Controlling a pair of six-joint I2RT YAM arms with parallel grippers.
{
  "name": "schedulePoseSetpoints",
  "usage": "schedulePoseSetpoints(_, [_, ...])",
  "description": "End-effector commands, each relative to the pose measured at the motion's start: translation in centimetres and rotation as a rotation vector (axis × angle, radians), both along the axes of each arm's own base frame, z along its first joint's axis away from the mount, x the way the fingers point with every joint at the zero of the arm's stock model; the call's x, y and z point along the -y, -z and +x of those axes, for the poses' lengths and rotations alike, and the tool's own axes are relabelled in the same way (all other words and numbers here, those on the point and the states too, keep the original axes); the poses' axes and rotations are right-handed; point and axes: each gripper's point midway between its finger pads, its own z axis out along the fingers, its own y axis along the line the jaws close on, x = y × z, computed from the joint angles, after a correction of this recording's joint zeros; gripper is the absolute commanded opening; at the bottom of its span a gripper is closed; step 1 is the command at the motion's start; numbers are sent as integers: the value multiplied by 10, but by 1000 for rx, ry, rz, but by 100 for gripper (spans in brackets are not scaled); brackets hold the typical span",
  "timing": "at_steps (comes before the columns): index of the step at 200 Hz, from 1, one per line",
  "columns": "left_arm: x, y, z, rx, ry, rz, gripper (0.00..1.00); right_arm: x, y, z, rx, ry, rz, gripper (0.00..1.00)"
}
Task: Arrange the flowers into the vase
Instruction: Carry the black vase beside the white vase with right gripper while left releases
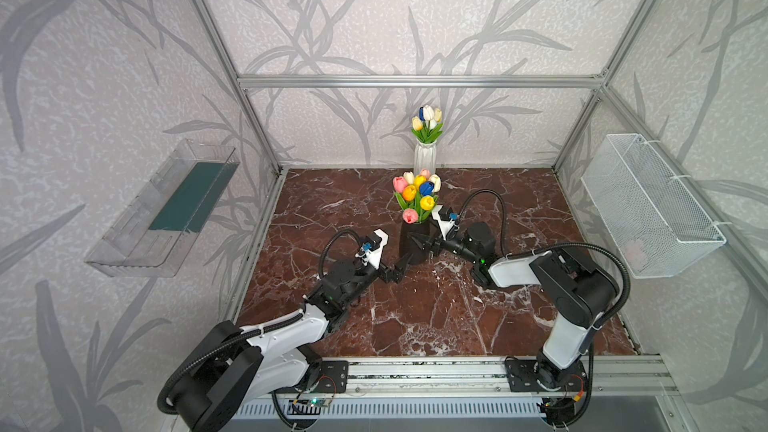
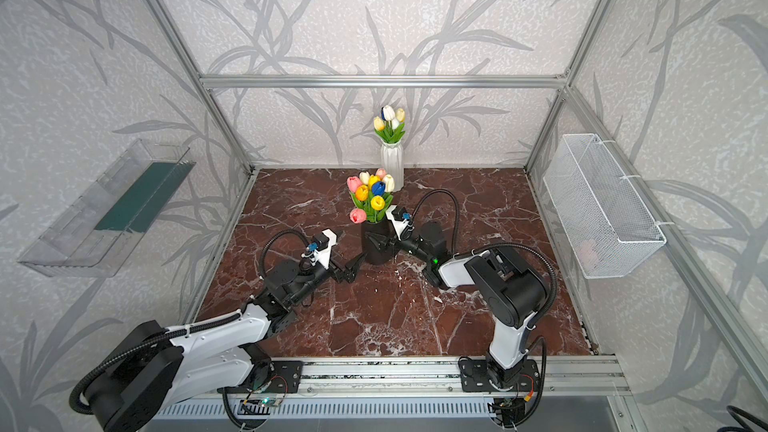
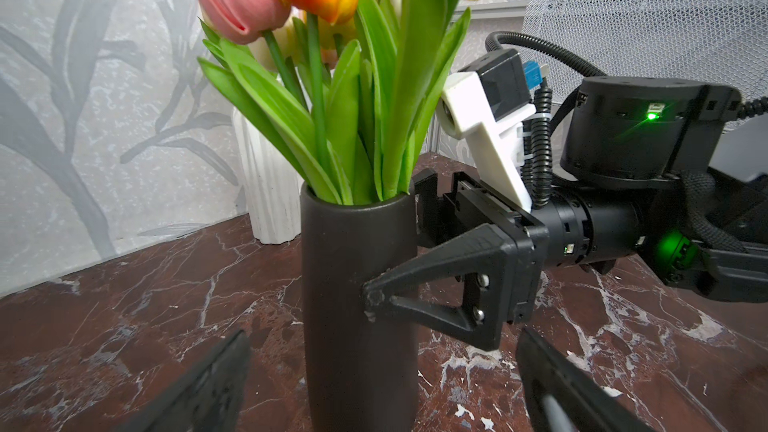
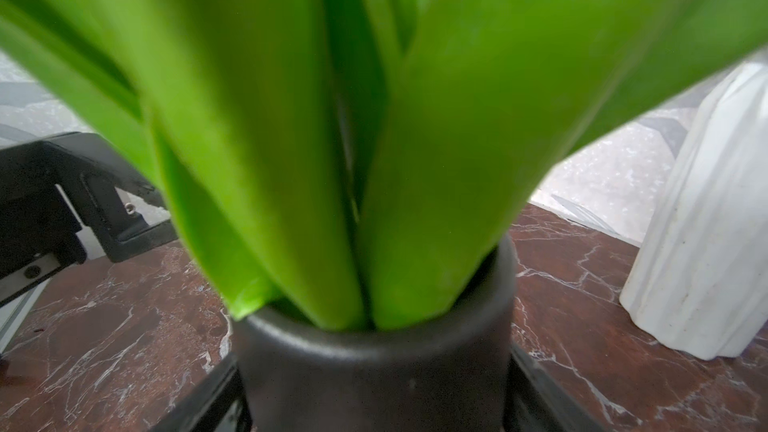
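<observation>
Marble tabletop [image 1: 457, 317], centre: tulips [image 1: 417, 197] upright in black vase [image 1: 405, 243], stems vertical. Grips vase with right gripper [image 1: 420, 243], just beneath leaves; holds left gripper [image 1: 401, 270] wide open, empty, beside vase's front-left.

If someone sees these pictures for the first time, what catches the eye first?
The bright tulips in the black vase at the middle of the marble table stand out first. The right gripper straddles that vase, the open left gripper sits near its upper part. A white vase of paler tulips stands by the back wall.
</observation>
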Motion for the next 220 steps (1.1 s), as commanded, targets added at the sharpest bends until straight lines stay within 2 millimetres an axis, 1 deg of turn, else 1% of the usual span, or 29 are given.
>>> schedulePoseSetpoints(1, [-4, -6, 3, 36, -17, -3, 100, 37, -46, 23, 132, 133, 65, 40])
schedulePoseSetpoints(12, [-4, -6, 4, 40, -20, -2, 100, 50, -56, 31, 162, 165, 69, 39])
schedulePoseSetpoints(27, [-4, -7, 4, 44, -20, 0, 100, 67, -61, 44, 205, 229, 44, 38])
schedulePoseSetpoints(29, [-5, -6, 4, 43, -21, 2, 100, 70, -72, 44, 228, 239, 50, 38])
schedulePoseSetpoints(32, [-5, -6, 5, 43, -24, 2, 100, 75, -75, 47, 243, 257, 46, 38])
schedulePoseSetpoints(49, [-6, -4, 5, 42, -28, 7, 100, 96, -85, 68, 287, 335, 20, 38])
schedulePoseSetpoints(54, [-7, -5, 5, 44, -30, 7, 100, 104, -93, 74, 306, 357, 29, 38])
schedulePoseSetpoints(56, [-7, -4, 5, 45, -30, 9, 100, 106, -86, 79, 296, 365, 24, 38])
schedulePoseSetpoints(59, [-7, -4, 5, 45, -31, 9, 100, 111, -85, 85, 294, 375, 26, 38])
schedulePoseSetpoints(67, [-7, -5, 6, 50, -33, 10, 100, 122, -89, 97, 307, 400, 45, 37])
schedulePoseSetpoints(83, [-8, -4, 7, 55, -37, 18, 100, 144, -90, 124, 311, 449, 77, 36])
schedulePoseSetpoints(93, [-8, -4, 9, 60, -43, 19, 100, 155, -93, 140, 319, 467, 101, 36])
schedulePoseSetpoints(104, [-9, -4, 10, 63, -46, 17, 99, 164, -96, 156, 328, 477, 120, 35])
schedulePoseSetpoints(123, [-9, -3, 13, 63, -52, 16, 100, 171, -98, 181, 340, 499, 117, 35])
schedulePoseSetpoints(128, [-9, -2, 14, 61, -53, 17, 100, 171, -95, 188, 338, 498, 113, 35])
schedulePoseSetpoints(132, [-9, -2, 15, 60, -55, 15, 100, 172, -97, 193, 346, 498, 116, 35])
schedulePoseSetpoints(167, [-8, 2, 17, 49, -52, 23, 100, 169, -98, 228, 375, 487, 124, 35])
schedulePoseSetpoints(195, [-5, 4, 19, 44, -45, 36, 100, 167, -99, 249, 402, 484, 143, 35])
schedulePoseSetpoints(212, [-4, 8, 22, 39, -47, 51, 100, 174, -96, 258, 402, 495, 187, 36])
schedulePoseSetpoints(220, [-3, 10, 23, 41, -46, 55, 100, 173, -95, 260, 405, 477, 197, 37])
